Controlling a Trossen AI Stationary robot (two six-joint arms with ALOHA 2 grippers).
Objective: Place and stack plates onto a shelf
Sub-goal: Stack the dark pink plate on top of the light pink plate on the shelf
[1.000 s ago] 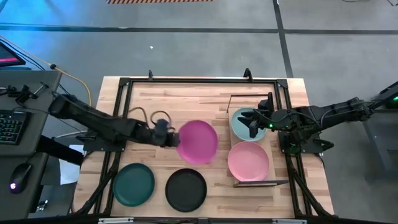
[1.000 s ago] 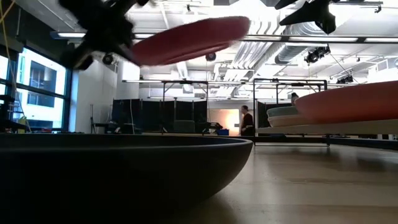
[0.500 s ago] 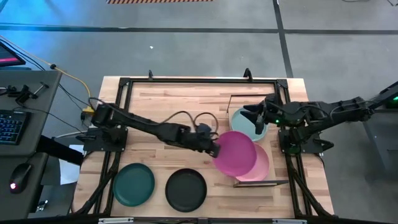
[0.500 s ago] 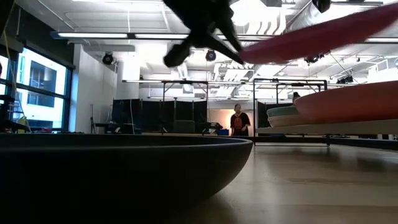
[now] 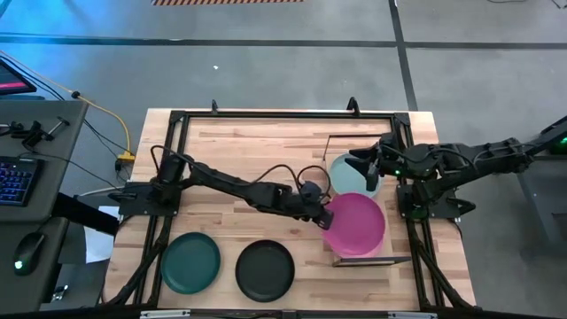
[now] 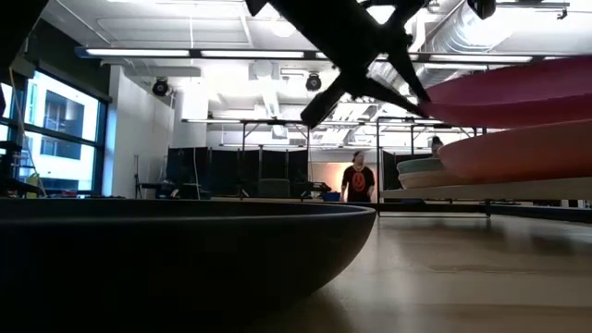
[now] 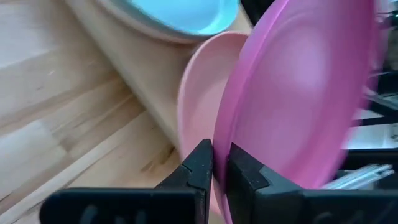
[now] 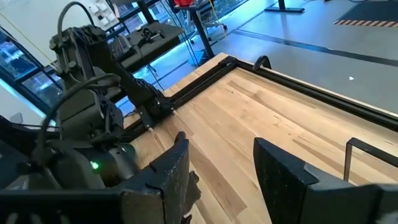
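Note:
The magenta plate [image 5: 356, 225] hangs in my left gripper [image 5: 324, 217] over the light pink plate [image 7: 198, 118], which lies on the near half of the shelf [image 5: 335, 259]. In the low view the magenta plate [image 6: 518, 91] floats just above the light pink plate [image 6: 532, 151]. The pale teal plate [image 5: 347, 175] rests on the shelf's far half. A paler plate edge [image 6: 418, 179] shows beneath it. My right gripper [image 5: 364, 168] hovers open over the teal plate's right rim. The dark green plate [image 5: 190, 262] and the black plate [image 5: 265, 269] lie on the tabletop. My left gripper [image 7: 221, 165] pinches the magenta plate's rim [image 7: 225, 134] on the side toward the table's left, one finger on the inner face and one on the underside. The fingers come from the table's left, slanting slightly down. The plate is lifted clear, near level, over the light pink plate.
The black wire frame [image 5: 330, 146] rises at the shelf's far left corner. The table's black rails [image 5: 283, 115] run round the working area. In the low view the black plate [image 6: 176, 259] fills the foreground. A person [image 6: 359, 181] stands far back in the room.
My left gripper has carried the magenta plate from the table's middle toward the right edge. The plate now hangs over the light pink plate on the shelf, lower and closer to level than half a second ago. The gripper has stayed shut on the rim.

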